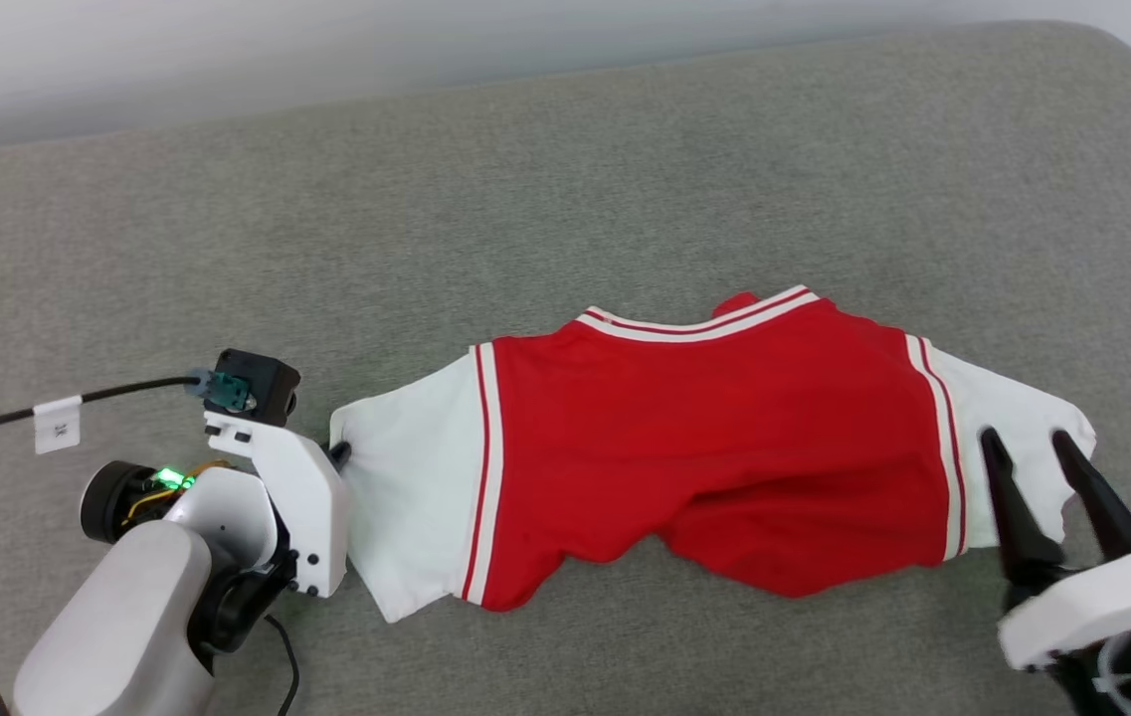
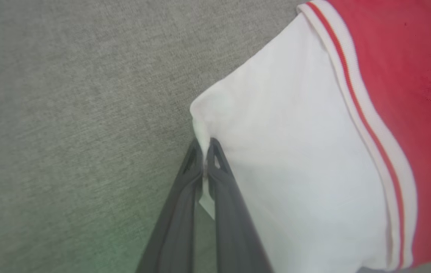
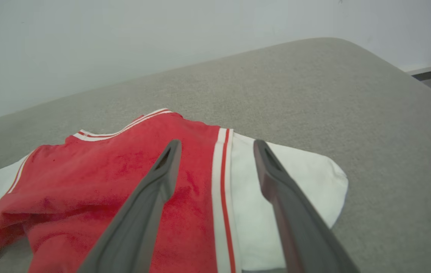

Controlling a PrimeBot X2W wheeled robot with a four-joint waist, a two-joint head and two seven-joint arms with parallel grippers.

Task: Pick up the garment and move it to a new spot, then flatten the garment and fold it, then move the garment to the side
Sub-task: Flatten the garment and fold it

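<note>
Grey, cloth-covered tabletop [image 1: 565,149], rounded at the far right corner. Bears a red shirt [image 1: 724,428] with white sleeves, slightly rumpled.

The head camera looks down on the grey fabric surface [image 1: 565,159]. The wrist cameras sit close at opposite ends of the red-and-white jersey T-shirt [image 1: 714,428], which all views share.

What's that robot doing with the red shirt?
The robot is handling a red shirt that lies spread out on a grey surface. Its left jaws are pinched shut on the edge of one white sleeve. Its right jaws are open over the other sleeve and are not gripping it yet.
</note>
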